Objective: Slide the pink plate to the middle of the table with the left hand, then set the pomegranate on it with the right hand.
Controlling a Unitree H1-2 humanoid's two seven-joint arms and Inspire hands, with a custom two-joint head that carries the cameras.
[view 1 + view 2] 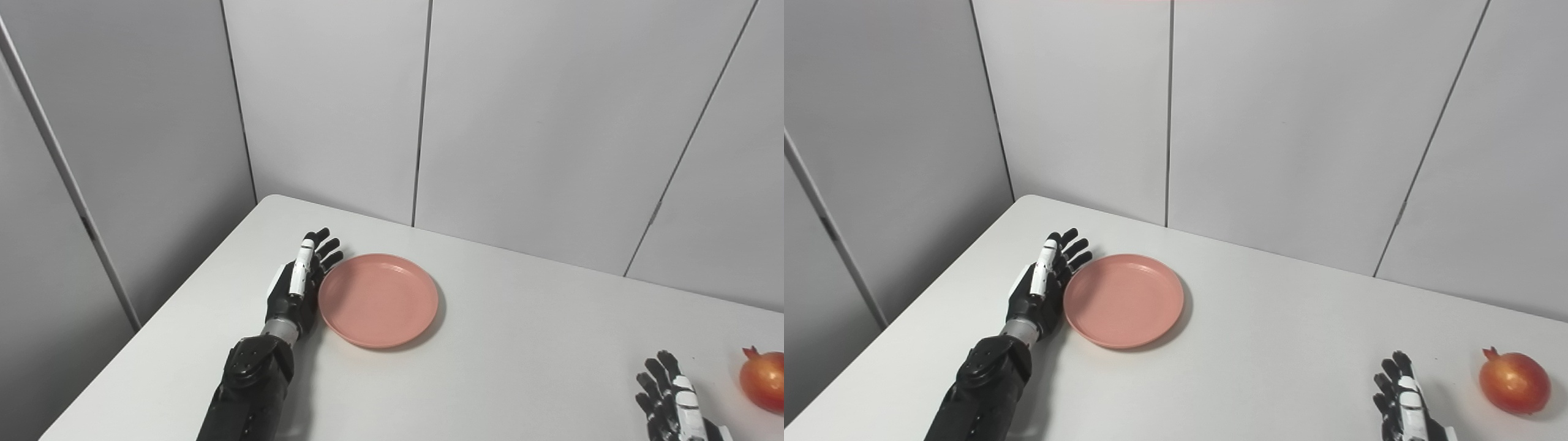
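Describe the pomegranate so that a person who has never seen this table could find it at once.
Start from the white table and go to its near right corner, far from the pink plate on the left. There, just right of the right hand and not touching its fingers, lies the pomegranate. It is the only round, red-orange fruit, with a small pointed crown on top.

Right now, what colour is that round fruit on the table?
The round pomegranate is reddish orange, seen whole in the right eye view.
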